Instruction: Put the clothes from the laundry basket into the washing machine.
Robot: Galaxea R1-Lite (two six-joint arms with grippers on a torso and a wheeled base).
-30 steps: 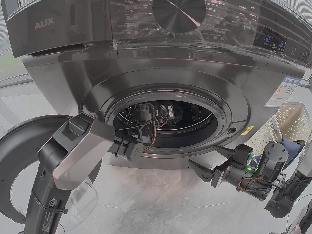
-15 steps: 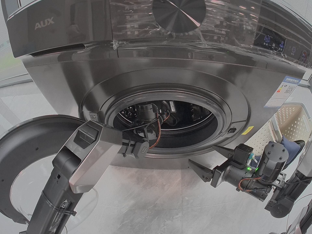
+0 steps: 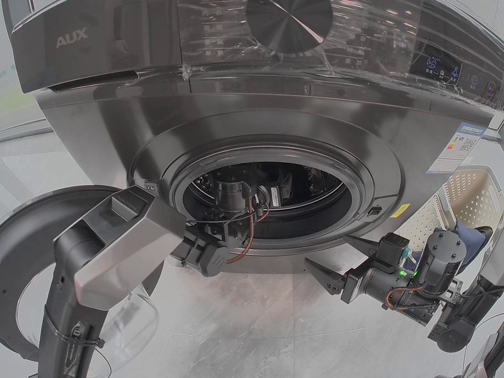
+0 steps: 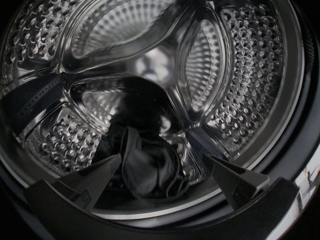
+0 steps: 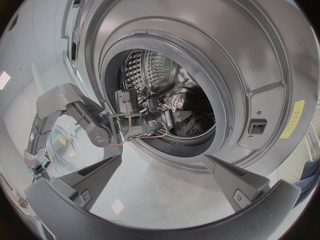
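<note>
Reaching into the washing machine (image 3: pixel 262 106) with the left gripper (image 4: pixel 161 155), spread wide and holding nothing.

Pointing straight into the drum (image 4: pixel 253 67), wrist just inside the door ring; facing a dark garment (image 4: pixel 150 174) bunched on the drum floor just beyond and between the fingertips, apart from both, with no clear long axis. Holding the right gripper (image 3: pixel 325 249) outside, low before the machine front, likewise wide and empty, aimed towards the robot's left and away from the laundry basket (image 3: pixel 472 195) at its right. Probably turning next on the blue cloth (image 3: pixel 472 234) heaped in that basket: behind the right wrist and near it, well apart from the left arm — so likely a right-arm pick, calling for a swing back round.
</note>
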